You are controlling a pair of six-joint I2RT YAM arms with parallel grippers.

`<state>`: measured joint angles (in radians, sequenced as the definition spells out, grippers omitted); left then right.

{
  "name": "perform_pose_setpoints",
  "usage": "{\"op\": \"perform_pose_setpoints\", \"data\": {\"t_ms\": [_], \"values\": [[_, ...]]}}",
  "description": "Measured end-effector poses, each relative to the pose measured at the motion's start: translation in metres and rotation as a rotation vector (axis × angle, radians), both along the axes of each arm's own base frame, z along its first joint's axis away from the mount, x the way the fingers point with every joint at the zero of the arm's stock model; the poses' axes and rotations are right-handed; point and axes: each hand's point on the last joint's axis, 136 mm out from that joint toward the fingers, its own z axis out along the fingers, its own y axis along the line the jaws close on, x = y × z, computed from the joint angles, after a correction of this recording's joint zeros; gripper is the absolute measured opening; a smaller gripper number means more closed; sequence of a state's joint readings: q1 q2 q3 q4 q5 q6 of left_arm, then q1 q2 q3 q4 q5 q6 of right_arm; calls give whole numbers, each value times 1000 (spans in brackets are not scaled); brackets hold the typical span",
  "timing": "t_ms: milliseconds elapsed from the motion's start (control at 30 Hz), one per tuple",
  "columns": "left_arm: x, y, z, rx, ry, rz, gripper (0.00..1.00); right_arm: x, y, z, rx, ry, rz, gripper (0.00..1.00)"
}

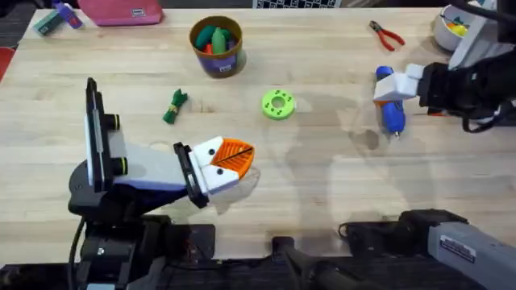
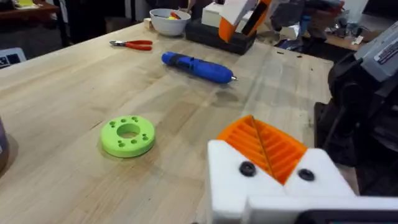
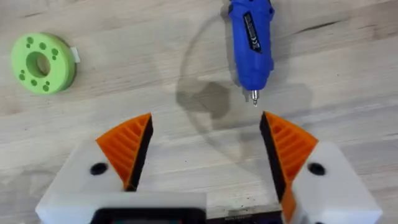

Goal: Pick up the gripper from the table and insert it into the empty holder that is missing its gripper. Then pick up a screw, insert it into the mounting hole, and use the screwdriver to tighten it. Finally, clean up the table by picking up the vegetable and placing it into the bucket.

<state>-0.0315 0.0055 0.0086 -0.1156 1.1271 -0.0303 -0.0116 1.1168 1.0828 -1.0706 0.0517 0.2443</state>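
Stout blue screwdriver (image 1: 391,113) lies flat, thin metal tip bare.

Bright, even top light; soft grey shadows on pale wooden table (image 1: 322,177); overhead view slightly soft, dark blurred bottom edge.

You find almost no legible text here. Screwdriver (image 3: 251,38) carries dark label strip with small white print along its blue body; characters too small for you to read. Right arm base (image 1: 458,244) bears white sticker with dark print, also unreadable to you. Same kind of sticker sits on grey arm housing (image 2: 380,53) at edge of left wrist view, letters not resolvable. Bucket (image 1: 216,46) shows pale label patch on its lower band; you can make out no words there.
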Motion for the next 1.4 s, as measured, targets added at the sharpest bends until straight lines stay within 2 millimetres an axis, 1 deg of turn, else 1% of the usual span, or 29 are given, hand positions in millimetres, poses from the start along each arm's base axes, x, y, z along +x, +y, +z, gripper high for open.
{"op": "perform_pose_setpoints", "data": {"t_ms": [233,367,400,433,533,667,700,767,867,1033,1100,1167,1267,1400], "values": [[0,0,0,0,0,0,7,0,0,0,0,-1,0,994],[0,0,0,0,0,0,7,4,0,2,0,-18,-1,994],[0,0,0,0,0,0,7,1,-2,-6,-10,33,-7,994],[0,0,0,0,0,0,7,1,-4,-9,-18,55,-9,994],[0,0,0,0,0,0,7,18,-11,-14,-63,92,-16,994],[0,0,0,0,0,0,7,55,-22,-17,-119,68,-8,994],[0,0,0,0,0,0,7,62,-23,-18,-126,63,-7,994],[0,0,0,0,0,0,7,73,-28,-23,-131,71,-5,994],[0,0,0,0,0,0,7,84,-36,-32,-104,108,-2,993],[0,0,0,0,0,0,7,109,-65,-48,-85,158,7,994],[0,0,0,0,0,0,7,117,-72,-56,-87,172,28,994],[0,0,0,0,0,0,7,122,-75,-66,-91,190,61,994],[0,0,0,0,0,0,7,122,-74,-83,-88,235,113,994],[0,0,0,0,0,0,7,124,-72,-100,-78,269,156,993]]}}
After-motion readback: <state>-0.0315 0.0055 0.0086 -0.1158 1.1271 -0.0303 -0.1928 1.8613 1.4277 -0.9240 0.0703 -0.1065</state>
